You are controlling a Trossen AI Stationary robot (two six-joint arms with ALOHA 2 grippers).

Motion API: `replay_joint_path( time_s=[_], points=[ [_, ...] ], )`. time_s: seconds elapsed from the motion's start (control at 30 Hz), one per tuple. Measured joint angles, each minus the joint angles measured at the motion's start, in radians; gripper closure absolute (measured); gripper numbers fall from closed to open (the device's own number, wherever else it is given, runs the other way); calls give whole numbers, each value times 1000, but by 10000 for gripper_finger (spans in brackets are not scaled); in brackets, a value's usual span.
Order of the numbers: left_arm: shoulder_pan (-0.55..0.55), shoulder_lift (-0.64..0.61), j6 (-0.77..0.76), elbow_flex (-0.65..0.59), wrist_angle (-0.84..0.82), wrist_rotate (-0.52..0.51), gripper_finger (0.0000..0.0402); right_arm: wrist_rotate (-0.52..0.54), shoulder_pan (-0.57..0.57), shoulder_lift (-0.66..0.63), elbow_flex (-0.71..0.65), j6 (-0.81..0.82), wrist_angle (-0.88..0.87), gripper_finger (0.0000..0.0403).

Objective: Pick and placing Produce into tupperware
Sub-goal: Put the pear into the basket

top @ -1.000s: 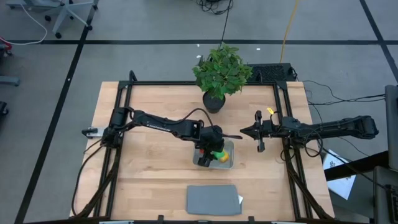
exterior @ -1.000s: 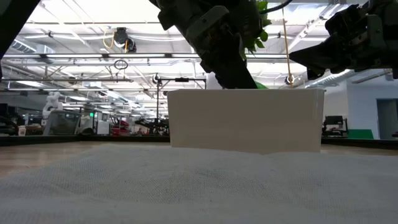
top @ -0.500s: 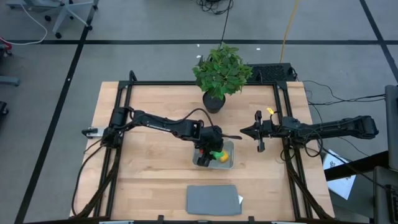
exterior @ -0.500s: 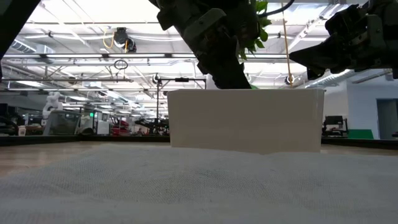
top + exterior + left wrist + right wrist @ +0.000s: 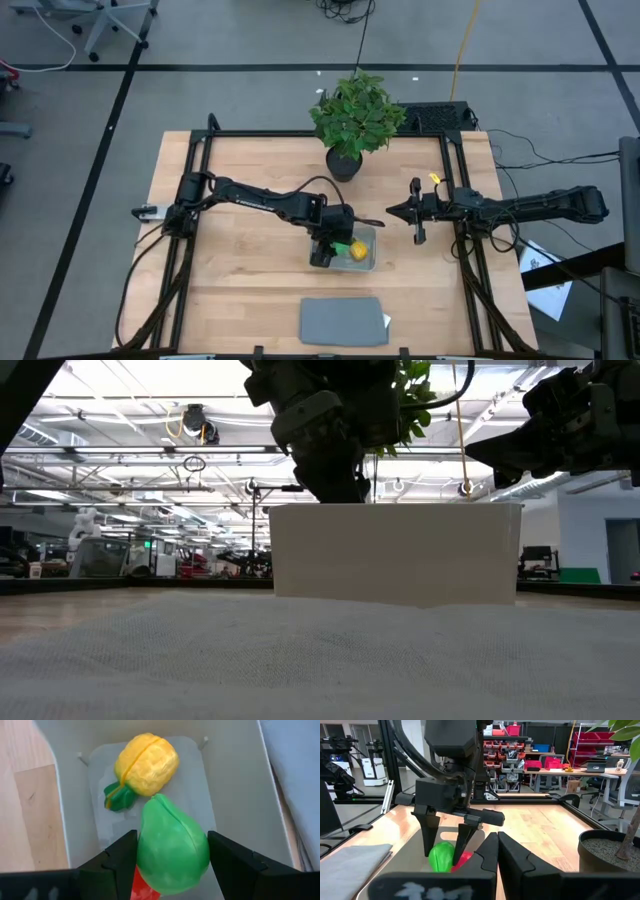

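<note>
The clear tupperware (image 5: pixel 370 262) stands on the table right of centre, and its wall (image 5: pixel 400 555) fills the middle of the low view. Inside it lie the yellow piece with a green tip (image 5: pixel 145 762) and the red piece (image 5: pixel 145 887). My left gripper (image 5: pixel 335 248) stands over the tupperware, pointing down, shut on the green piece (image 5: pixel 172 845). That piece is low in the container, above the red one. My right gripper (image 5: pixel 415 215) hovers right of the tupperware, shut and empty. My left gripper pinches the green piece between its two fingers, one on each of its sides (image 5: pixel 142 855). The fingers (image 5: pixel 427 840) come from above, pointing down. The piece sits at their tips, down inside the tupperware and over the red piece (image 5: pixel 464 860). I cannot tell whether it rests on it.
A leafy potted plant (image 5: pixel 355 115) stands at the far edge behind the tupperware. A flat grey rectangle (image 5: pixel 342 320) lies at the near edge and fills the foreground of the low view (image 5: pixel 300 650). Bare wood lies to the left.
My left gripper has moved a little toward the table's left edge over the tupperware, with the green piece still between its fingers.
</note>
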Motion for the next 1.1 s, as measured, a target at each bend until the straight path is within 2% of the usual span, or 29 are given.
replay_joint_path(
  time_s=[1.1],
  points=[
    [0, 0, 5, 0, 35, -10, 188, 0, 0, 0, 0, 4, 0, 403]
  ],
)
